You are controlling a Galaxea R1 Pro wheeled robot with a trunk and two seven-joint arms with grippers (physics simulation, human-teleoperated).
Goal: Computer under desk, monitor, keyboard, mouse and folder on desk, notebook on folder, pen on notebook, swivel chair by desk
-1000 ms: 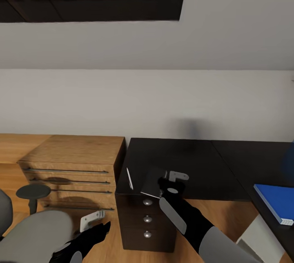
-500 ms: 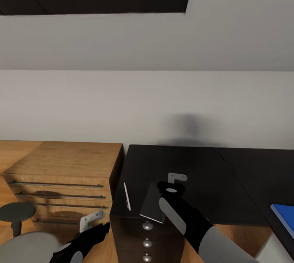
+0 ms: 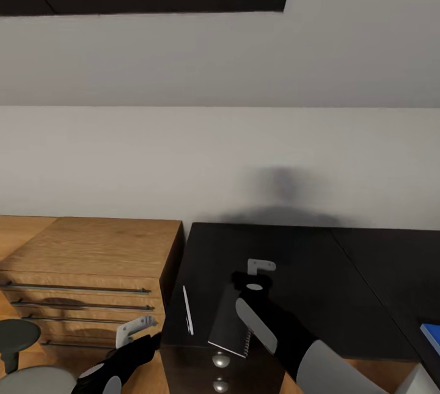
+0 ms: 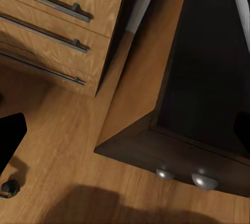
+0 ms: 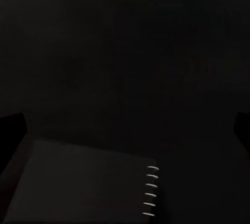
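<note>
notebook: dark cover, spiral wire along one edge, lying (image 3: 227,321) on the near-left end of the desk top, one corner hanging a little past the front edge above the drawers. also seen from my right wrist (image 5: 88,182), spiral catching the light.
right pincer: my right gripper (image 3: 260,272) sits at the far end of the notebook, one white finger raised above the black top. i cannot tell whether the fingers are apart or pinched on the cover; the arm hides the contact.
why there: my guess is i'm at the notebook because it must go onto the folder, which lies far off to the right.
pen: thin white stick (image 3: 187,310), flat on the top just left of the notebook, apart from it. waits its turn; it goes on last.
folder: blue corner (image 3: 431,336) at the right edge of the head view, on the desk's other wing, well apart from the notebook.
desk: glossy black top (image 3: 305,266), drawer knobs under the near end (image 4: 203,179).
left pincer: my left gripper (image 3: 135,328) hangs low beside the drawers, carrying nothing, fingers look apart.
dresser: wooden, left of the desk (image 3: 85,259).
</note>
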